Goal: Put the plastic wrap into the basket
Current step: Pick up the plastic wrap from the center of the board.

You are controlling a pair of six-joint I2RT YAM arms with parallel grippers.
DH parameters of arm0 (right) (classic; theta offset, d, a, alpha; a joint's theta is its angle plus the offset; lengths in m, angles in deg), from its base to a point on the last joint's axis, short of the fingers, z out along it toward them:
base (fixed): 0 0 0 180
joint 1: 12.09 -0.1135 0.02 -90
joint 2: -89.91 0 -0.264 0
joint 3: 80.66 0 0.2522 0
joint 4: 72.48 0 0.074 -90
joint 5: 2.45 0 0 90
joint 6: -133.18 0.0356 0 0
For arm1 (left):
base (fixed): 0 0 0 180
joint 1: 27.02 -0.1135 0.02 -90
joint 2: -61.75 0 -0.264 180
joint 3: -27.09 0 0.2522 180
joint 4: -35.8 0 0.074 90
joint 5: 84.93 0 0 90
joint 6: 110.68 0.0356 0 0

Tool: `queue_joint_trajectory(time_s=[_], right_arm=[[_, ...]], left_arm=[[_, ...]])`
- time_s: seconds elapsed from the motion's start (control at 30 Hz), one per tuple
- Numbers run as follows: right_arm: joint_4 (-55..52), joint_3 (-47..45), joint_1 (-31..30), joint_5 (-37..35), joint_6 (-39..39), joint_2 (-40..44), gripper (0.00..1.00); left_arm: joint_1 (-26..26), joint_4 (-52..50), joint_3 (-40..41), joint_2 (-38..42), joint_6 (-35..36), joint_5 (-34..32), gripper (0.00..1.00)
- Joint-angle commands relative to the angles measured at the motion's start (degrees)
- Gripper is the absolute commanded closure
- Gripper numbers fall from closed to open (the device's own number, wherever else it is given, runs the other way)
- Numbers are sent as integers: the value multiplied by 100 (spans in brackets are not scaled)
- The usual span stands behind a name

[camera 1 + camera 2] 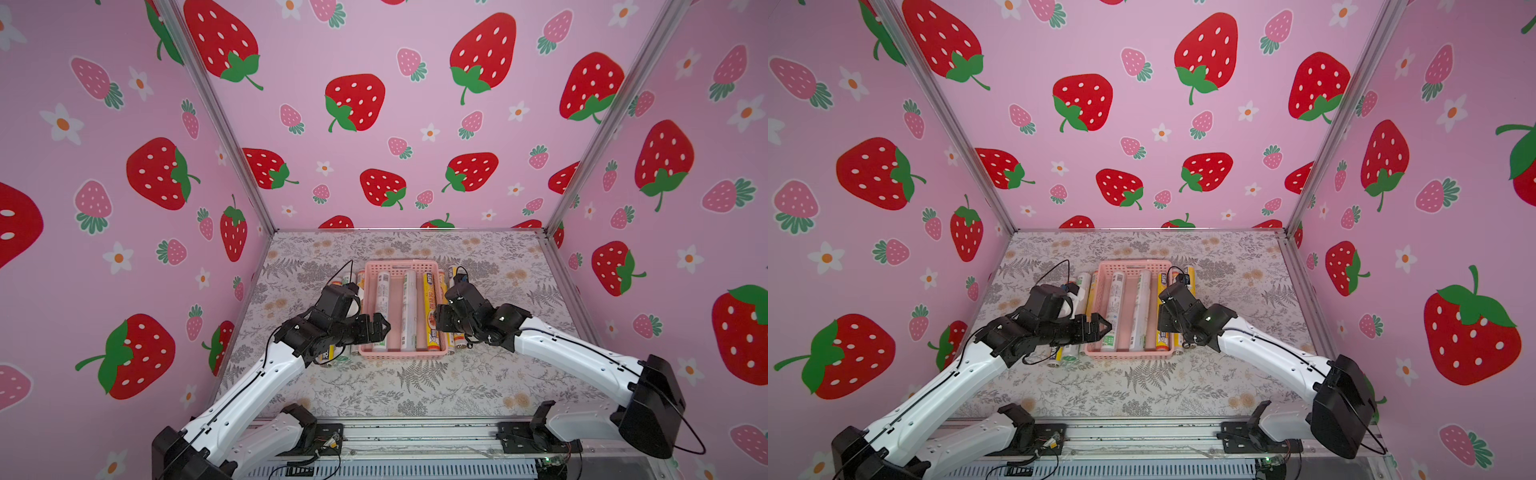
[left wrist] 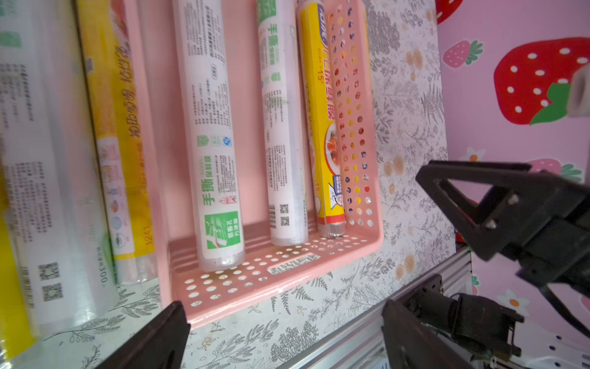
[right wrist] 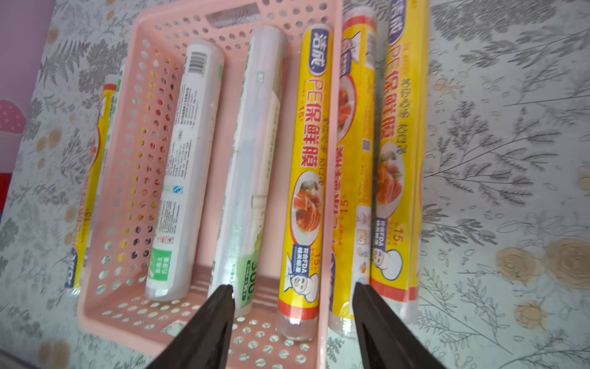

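The pink basket sits mid-table and holds three plastic wrap rolls laid lengthwise. Two are white-silver. The third is yellow and lies against the basket's right wall. Two more yellow rolls lie on the table just outside that wall. Left of the basket lie a white roll and two yellow ones. My left gripper hangs open over the basket's near left corner, empty. My right gripper is open above the near end of the yellow roll in the basket, its jaws straddling the right wall.
The floral table cover is ringed by pink strawberry walls. An aluminium rail runs along the front edge, with both arm bases on it. Cables loop off both wrists near the basket.
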Motion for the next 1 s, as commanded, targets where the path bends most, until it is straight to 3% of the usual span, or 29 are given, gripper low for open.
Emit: queue_joint_trajectory(time_s=[0.0, 0.13, 0.23, 0.43, 0.63, 0.97], right_arm=[[-251, 389, -242, 406, -89, -406, 37], [-383, 794, -349, 331, 45, -883, 37], [-434, 937, -342, -328, 130, -985, 37], [-724, 522, 193, -1076, 287, -256, 35], [-387, -216, 1463, -134, -400, 146, 35], [742, -459, 2207, 863, -994, -957, 36]], left_arm=[[-553, 259, 174, -116, 114, 375, 0], [-703, 346, 381, -165, 166, 578, 0], [-704, 647, 512, -183, 83, 540, 0], [-711, 452, 457, -71, -33, 36, 0], [-705, 813, 671, -22, -253, -204, 1], [-703, 655, 726, 215, -412, -349, 2]])
